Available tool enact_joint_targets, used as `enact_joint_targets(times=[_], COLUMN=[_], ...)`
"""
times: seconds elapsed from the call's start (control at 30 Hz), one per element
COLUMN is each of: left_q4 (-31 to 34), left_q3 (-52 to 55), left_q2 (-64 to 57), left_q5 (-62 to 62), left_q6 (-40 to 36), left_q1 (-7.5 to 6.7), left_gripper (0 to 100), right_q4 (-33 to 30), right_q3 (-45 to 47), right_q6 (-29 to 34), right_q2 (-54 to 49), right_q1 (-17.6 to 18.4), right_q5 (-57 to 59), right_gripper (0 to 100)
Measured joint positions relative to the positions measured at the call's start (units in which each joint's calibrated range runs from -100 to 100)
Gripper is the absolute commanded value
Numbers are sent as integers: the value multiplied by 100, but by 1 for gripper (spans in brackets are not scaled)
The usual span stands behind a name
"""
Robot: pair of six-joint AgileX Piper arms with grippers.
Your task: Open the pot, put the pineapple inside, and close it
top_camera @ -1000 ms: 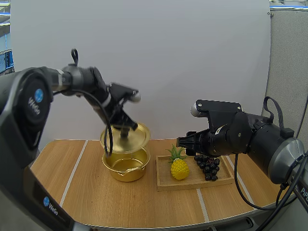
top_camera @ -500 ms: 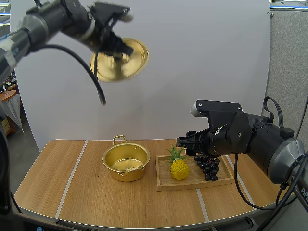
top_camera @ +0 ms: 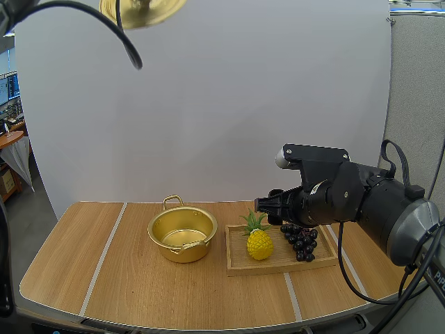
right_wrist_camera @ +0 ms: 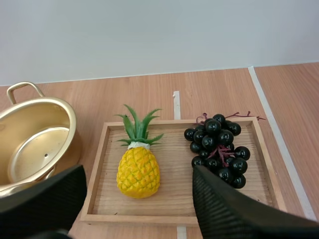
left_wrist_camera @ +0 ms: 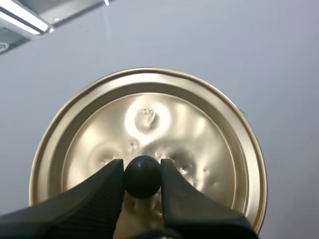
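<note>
Left gripper (left_wrist_camera: 142, 172): was clamped on the black knob (left_wrist_camera: 142, 177) of the lid (top_camera: 142, 10), one finger pressed against each side.
Lid: was held high above the table (top_camera: 83, 257), well apart from the pot (top_camera: 182, 235).
Pot: was left uncovered on the table, its gold inside exposed.
Pineapple (top_camera: 259, 242): was laid on the wooden tray (top_camera: 278, 266), just beside the pot.
Grapes (top_camera: 300, 241): were laid on the same tray, beside the pineapple.
Right gripper (top_camera: 263, 204): was held above the tray, its fingers (right_wrist_camera: 227, 206) spread wide apart.

Pineapple (top_camera: 259, 244), grapes (top_camera: 300, 243) on tray (top_camera: 277, 268), right of pot (top_camera: 182, 252)
</note>
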Motion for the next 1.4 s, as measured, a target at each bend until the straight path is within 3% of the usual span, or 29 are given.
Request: enact_joint_targets(times=[0.2,0.43,0.93,1.27,1.4], left_q4=[21,21,21,21,21], left_q3=[-27,-27,-27,-27,-27], left_q2=[-18,-18,-18,-18,-18], left_q5=[-797,-935,-935,-935,-935], left_q6=[-13,-13,-13,-13,-13], left_q1=[0,0,0,0,0], left_gripper=[0,0,0,0,0], right_q4=[12,44,44,-93,-795], right_q3=[-47,-880,-1389,-1403,-1643], right_q6=[-223,-253,-257,69,747], right_q2=[104,878,2765,3783,4018], right_q1=[238,524,553,553,553], right_q5=[0,613,521,107,123], right_gripper=[100,100,100,100,100])
